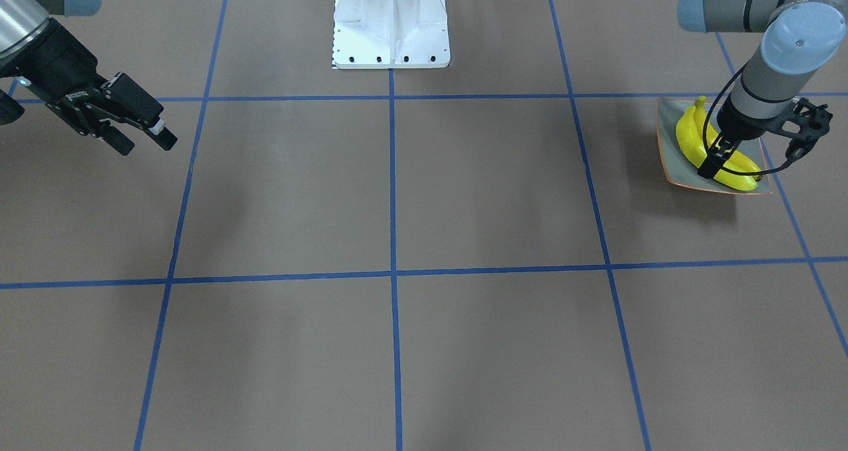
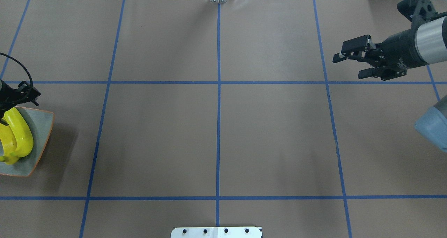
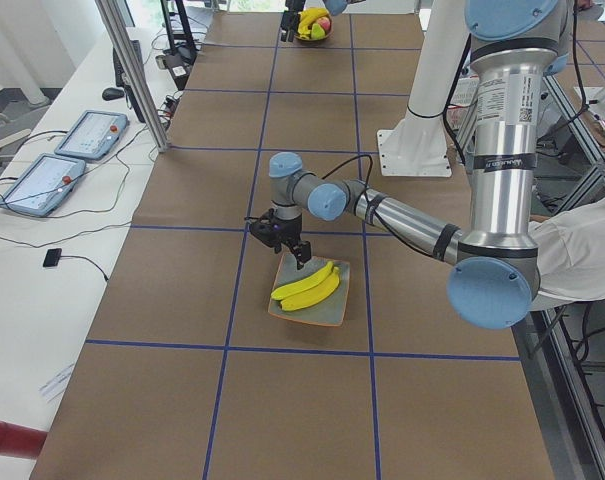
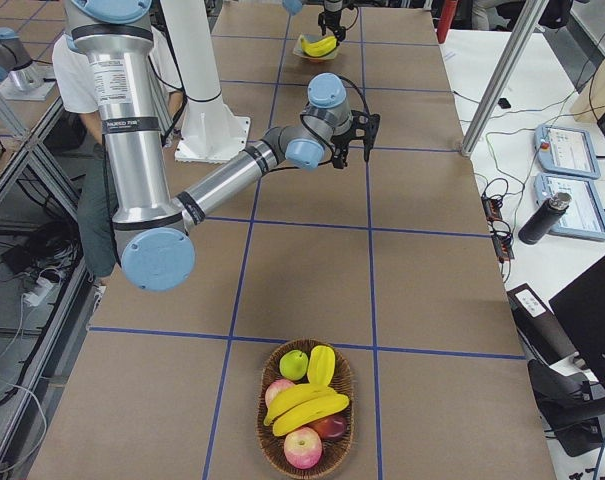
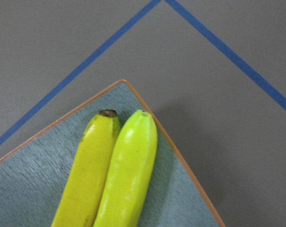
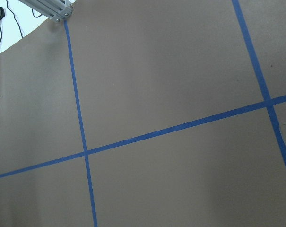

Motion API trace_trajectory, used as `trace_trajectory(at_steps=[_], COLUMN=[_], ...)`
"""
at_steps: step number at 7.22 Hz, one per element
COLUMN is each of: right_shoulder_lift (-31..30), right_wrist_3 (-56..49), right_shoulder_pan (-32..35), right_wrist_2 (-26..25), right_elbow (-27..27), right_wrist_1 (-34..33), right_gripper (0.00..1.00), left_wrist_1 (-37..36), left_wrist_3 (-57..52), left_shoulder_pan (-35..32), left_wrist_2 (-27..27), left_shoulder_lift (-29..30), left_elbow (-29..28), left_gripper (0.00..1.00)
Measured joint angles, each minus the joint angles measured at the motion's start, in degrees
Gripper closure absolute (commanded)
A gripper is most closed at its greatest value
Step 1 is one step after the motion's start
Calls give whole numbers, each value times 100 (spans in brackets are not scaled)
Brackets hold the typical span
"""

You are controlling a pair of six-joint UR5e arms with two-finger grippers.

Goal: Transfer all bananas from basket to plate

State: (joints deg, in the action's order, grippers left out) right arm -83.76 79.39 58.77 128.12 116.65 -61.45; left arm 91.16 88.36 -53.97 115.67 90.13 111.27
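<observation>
2 bananas [image 1: 689, 143] lie side by side on the plate [image 1: 670, 163], which sits at the 9 o'clock edge of the tabletop [image 2: 216, 136] in the overhead view. More bananas [image 4: 310, 408], at least 2 and possibly 3, rest in the basket [image 4: 267, 440] at the 6 o'clock edge of the exterior right view, stacked on top of a green apple [image 4: 294, 364] and red apples [image 4: 302, 447].

Appearance: bright yellow, glossy, evenly curved, with small dark tips. The plate is square and grey-green with an orange-brown rim.

Handling, as judged:
- Weight: light.
- Body: stiff enough for a firm pinch.
- Skin: the gloss suggests a slippery surface.
- Grip point: mid-length, with the fingers across the narrow width, approached from 12 o'clock above. Avoid the tapered tips.
- Caution: the round fruit underneath may roll as a banana lifts.

Left gripper [image 1: 719, 156] hangs over the plate. Its fingers appear spread and pinch nothing, and both bananas lie free in the left wrist view. Right gripper [image 2: 349, 66] hovers near the 3 o'clock side of the tabletop, fingers spread and empty
</observation>
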Motion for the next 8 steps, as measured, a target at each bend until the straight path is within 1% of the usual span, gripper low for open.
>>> trace_trajectory(at_steps=[1,2,4,5,6,7,8], right_shoulder_lift=[-437,-994,-2060,-2443,-2662,-2747,-2766], right_wrist_3=[-385,-1032,-2581,-3474,-4497,-5468,-6315], right_shoulder_pan=[215,499,1148,1480,1870,2248,2543], right_wrist_2=[8,29,63,66,68,40,-99], right_elbow=[69,89,34,-94,-363,-703,-1031], right_wrist_1=[1,1,1,-6,-26,-46,-60], right_gripper=[0,0,0,0,0,0,0], left_wrist_1=[-16,-29,-30,-29,-28,-28,-28], left_wrist_3=[3,17,70,79,81,79,79], left_shoulder_pan=[-2,-2,5,8,8,9,9], left_wrist_2=[101,237,523,576,596,604,610], left_shoulder_lift=[193,448,851,940,990,1020,1049], left_elbow=[78,106,127,119,104,107,117], left_gripper=[0,0,0,0,0,0,0])
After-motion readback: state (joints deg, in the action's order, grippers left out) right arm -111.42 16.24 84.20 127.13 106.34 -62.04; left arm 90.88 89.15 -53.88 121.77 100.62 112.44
